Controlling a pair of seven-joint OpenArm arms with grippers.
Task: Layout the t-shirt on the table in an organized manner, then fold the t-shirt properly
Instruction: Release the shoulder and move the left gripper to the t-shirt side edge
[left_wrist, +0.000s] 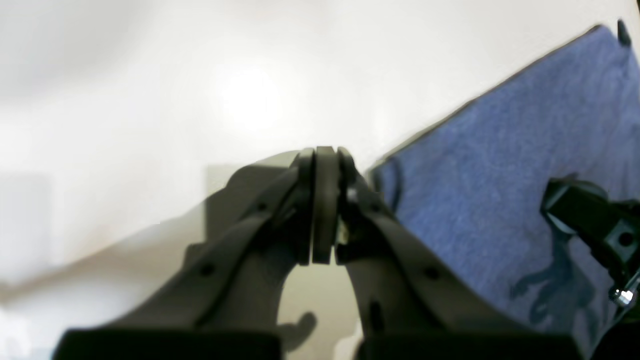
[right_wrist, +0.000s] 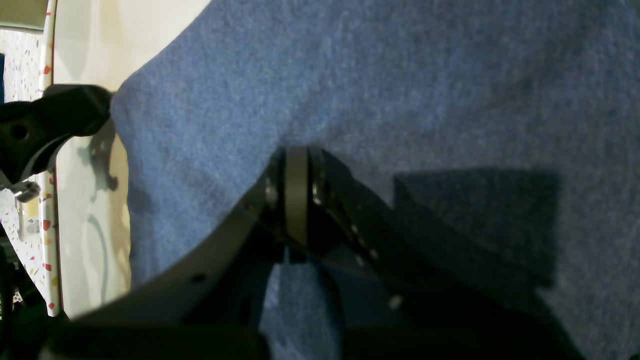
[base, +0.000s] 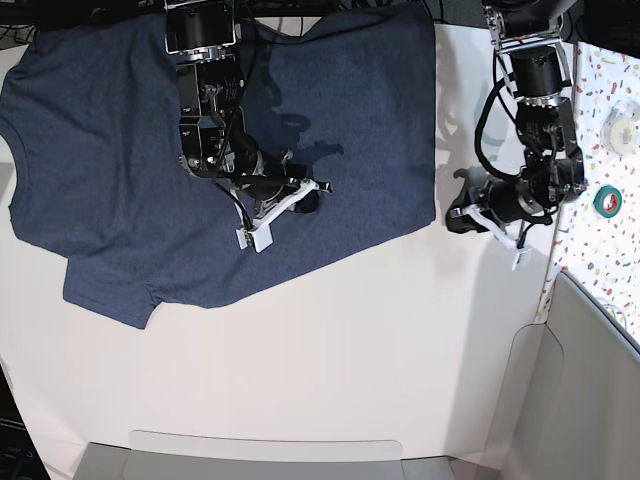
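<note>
The t-shirt (base: 200, 150) lies spread flat on the white worktop (base: 350, 370), occupying the 9-to-12 o'clock portion of the base view, with one sleeve pointing toward 7 o'clock and the hem edge running down the side at 3 o'clock of the cloth. The fabric appears largely smooth; no lettering shows on the upward face. The right pincer (base: 300, 195) sits over the middle of the garment body, its jaws pressed together; the right wrist view shows blue cloth all around the tips, but whether a pinch of fabric is caught between them cannot be told. The left pincer (base: 458, 215) is moving in the air just beside the lower hem corner, at 3 o'clock of the shirt, over bare worktop; the left wrist view shows its jaws pressed together with nothing visible between them, the cloth edge lying to one side. Judging from this layout, the laying-out stage appears nearly complete and the step in hand is the taking of the hem corner for smoothing or a first fold. To do this well, the left pincer probably needs to spread, travel over the corner toward 9 o'clock, and shut on the topmost edge only once both layers are between the tips. The right pincer can serve as a holding weight on the body so that the cloth does not slide. Pull low and parallel to the worktop to avoid dragging wrinkles into the flattened area.
</note>
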